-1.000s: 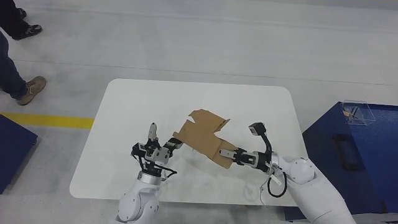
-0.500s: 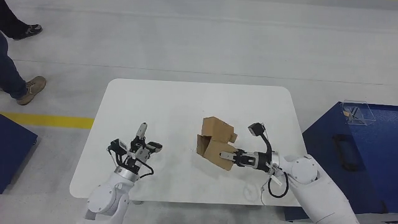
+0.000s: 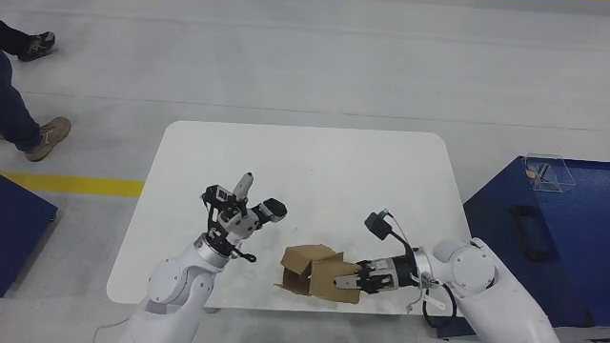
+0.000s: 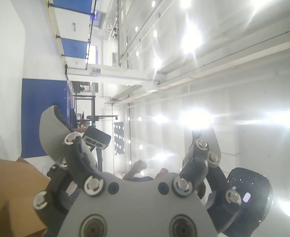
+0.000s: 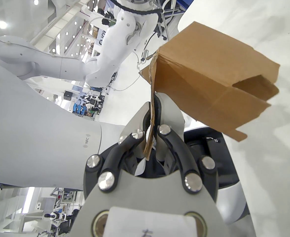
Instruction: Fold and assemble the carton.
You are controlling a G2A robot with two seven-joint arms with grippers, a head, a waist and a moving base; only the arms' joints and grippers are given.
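Observation:
The brown cardboard carton (image 3: 310, 269) is partly folded into a box with loose flaps and sits low over the front edge of the white table (image 3: 315, 152). My right gripper (image 3: 351, 278) is shut on one of its flaps. In the right wrist view the flap edge runs between the fingers (image 5: 170, 114) of that gripper (image 5: 152, 117), and the carton (image 5: 209, 80) hangs beyond them. My left gripper (image 3: 238, 200) is left of the carton, tilted upward, open and apart from it. In the left wrist view the gripper (image 4: 130, 129) holds nothing, and a carton corner (image 4: 11, 186) shows beside it.
A blue cabinet (image 3: 543, 233) stands right of the table, with a clear plastic holder (image 3: 545, 171) on top. Another blue block (image 3: 19, 224) sits off the table's left side. The far half of the table is bare.
The carton went from a nearly flat sheet at mid-table to a box shape, carried by my right gripper toward the front edge. My left gripper drew away from it and turned upward.

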